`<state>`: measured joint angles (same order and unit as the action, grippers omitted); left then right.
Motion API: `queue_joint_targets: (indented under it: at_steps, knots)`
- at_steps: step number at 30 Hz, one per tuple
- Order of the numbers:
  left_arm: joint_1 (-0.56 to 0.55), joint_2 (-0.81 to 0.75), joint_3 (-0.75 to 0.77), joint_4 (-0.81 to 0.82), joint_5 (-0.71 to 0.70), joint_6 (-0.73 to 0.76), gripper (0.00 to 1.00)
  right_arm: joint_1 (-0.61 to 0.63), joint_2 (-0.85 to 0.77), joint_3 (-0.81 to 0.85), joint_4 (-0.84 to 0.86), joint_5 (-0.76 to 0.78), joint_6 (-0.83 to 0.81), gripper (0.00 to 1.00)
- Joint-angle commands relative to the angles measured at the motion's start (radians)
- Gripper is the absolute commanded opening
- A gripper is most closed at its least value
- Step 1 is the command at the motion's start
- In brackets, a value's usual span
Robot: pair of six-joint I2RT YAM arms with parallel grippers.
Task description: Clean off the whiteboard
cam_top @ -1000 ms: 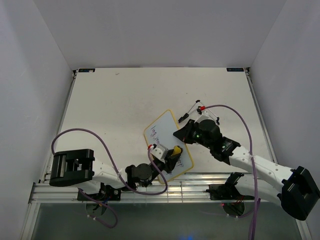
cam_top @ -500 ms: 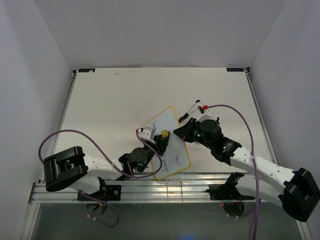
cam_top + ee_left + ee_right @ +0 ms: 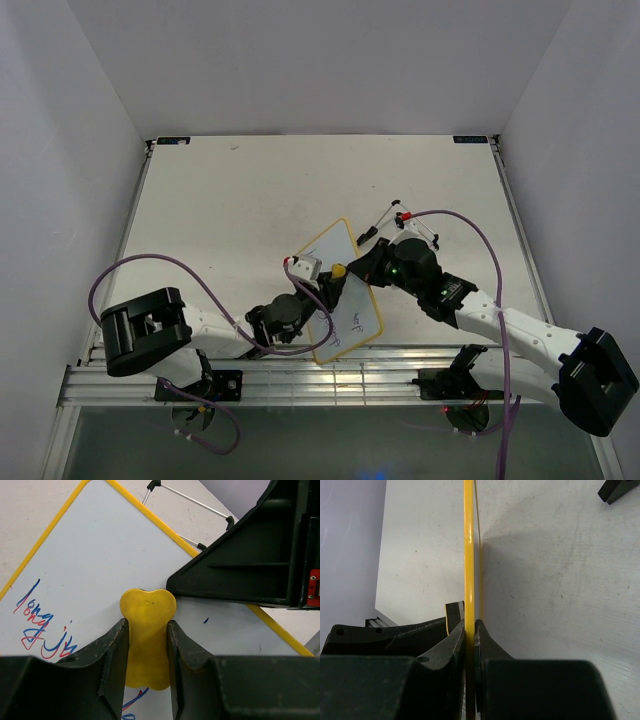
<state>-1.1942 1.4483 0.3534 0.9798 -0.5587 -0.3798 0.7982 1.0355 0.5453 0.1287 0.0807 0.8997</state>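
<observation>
Over the last second the small yellow peanut-shaped eraser (image 3: 340, 270) has travelled from the near right part of the board's face up toward its far right edge, carried there by the left gripper (image 3: 330, 278). It now sits just beside the right gripper (image 3: 362, 268). The sweep has not cleared the far half of the face, so the job is still unfinished, with strokes still owed there and nearer the arm bases. The left gripper is clenched on the eraser's waist, one black finger (image 3: 117, 650) on either side, and presses it flat on the board. The right gripper pinches the thin yellow frame (image 3: 468, 555) edge-on, apparently steadying the board. The small white whiteboard with rounded corners (image 3: 330, 250) is held tilted like a diamond above the pale table (image 3: 230, 200), in front of the arms near the table's near edge. Blue-and-red handwriting (image 3: 42, 630) remains at the left of the wrist view, and more faint script (image 3: 355, 320) remains on the near part. A thin wire stand with black tips (image 3: 385, 218) lies just beyond the far edge.
</observation>
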Motion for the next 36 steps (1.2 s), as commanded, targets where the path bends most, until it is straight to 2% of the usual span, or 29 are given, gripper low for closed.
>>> queue_joint_targets:
  at_steps: [1, 11, 16, 22, 30, 36]
  knots:
    - [-0.063, 0.03, 0.061, 0.011, 0.063, 0.015, 0.12, 0.013, -0.032, 0.077, 0.172, -0.035, 0.047, 0.08]
    - [-0.142, 0.112, 0.128, -0.036, 0.056, -0.028, 0.12, 0.013, -0.037, 0.079, 0.173, -0.022, 0.036, 0.08]
    - [-0.185, 0.113, 0.128, -0.067, 0.06, -0.1, 0.12, 0.013, -0.028, 0.097, 0.161, -0.012, 0.027, 0.08]
    - [-0.217, 0.139, 0.114, -0.061, 0.062, -0.16, 0.12, 0.013, -0.035, 0.091, 0.137, 0.063, 0.018, 0.08]
    - [-0.223, 0.126, 0.104, -0.061, 0.125, -0.064, 0.12, 0.009, -0.049, 0.11, 0.135, 0.016, -0.005, 0.08]
    - [-0.225, 0.063, -0.02, -0.064, 0.097, -0.038, 0.12, 0.007, -0.051, 0.16, 0.092, -0.033, -0.03, 0.08]
